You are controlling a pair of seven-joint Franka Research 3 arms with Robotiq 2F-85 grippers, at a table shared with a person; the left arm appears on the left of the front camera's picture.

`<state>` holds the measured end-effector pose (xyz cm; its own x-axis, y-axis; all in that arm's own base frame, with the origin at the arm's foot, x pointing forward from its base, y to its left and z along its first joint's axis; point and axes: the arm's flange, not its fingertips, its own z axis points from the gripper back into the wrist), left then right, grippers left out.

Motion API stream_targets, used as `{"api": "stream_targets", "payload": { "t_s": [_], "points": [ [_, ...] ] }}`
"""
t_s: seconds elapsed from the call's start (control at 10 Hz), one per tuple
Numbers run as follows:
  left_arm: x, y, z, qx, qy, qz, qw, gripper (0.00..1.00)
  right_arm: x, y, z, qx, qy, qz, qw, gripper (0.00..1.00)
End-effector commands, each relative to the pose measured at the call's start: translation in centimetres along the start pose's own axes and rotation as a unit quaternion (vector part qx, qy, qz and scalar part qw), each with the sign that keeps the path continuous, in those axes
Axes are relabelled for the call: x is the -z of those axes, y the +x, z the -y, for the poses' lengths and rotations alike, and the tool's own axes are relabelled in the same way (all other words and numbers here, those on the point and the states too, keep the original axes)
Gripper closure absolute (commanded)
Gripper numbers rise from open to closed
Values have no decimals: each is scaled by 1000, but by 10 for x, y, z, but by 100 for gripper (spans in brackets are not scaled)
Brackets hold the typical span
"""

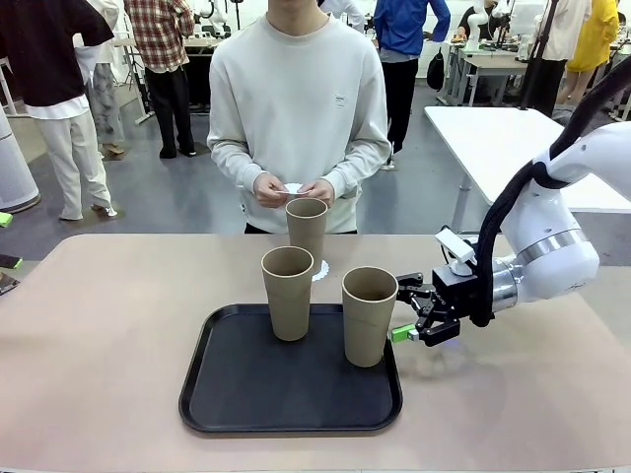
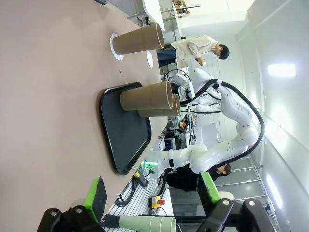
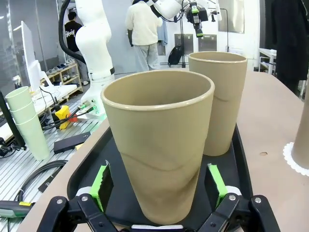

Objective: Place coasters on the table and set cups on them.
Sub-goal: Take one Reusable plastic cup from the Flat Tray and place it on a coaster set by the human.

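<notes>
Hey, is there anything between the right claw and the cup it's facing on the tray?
Nothing visible. The nearest cup stands directly before the open right claw, framed by its green pads. The other cup on the tray stands beyond it.

My fingers are black with green pads. The cups are plain tan-brown, the tray black, the bench beige, the doily white and lacy-edged.

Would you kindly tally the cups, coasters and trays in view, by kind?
Cups: 3
Coasters: 3 (two on the table, one in the person's hands)
Tray: 1
Total: 7
</notes>
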<state>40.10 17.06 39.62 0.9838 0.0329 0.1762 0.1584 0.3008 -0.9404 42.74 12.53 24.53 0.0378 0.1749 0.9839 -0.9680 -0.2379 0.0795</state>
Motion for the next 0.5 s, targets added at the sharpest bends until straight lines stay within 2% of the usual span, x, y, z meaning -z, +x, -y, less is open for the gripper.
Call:
{"api": "stream_targets", "payload": {
  "t_s": [0.0,0.4],
  "points": [
    [-2,-1,0,8,-3,-4,1000,0,7,-4,6,-13,13,-3,1000,0],
    [-2,-1,0,8,-3,-4,1000,0,20,-13,14,-5,23,-2,1000,0]
  ]
}}
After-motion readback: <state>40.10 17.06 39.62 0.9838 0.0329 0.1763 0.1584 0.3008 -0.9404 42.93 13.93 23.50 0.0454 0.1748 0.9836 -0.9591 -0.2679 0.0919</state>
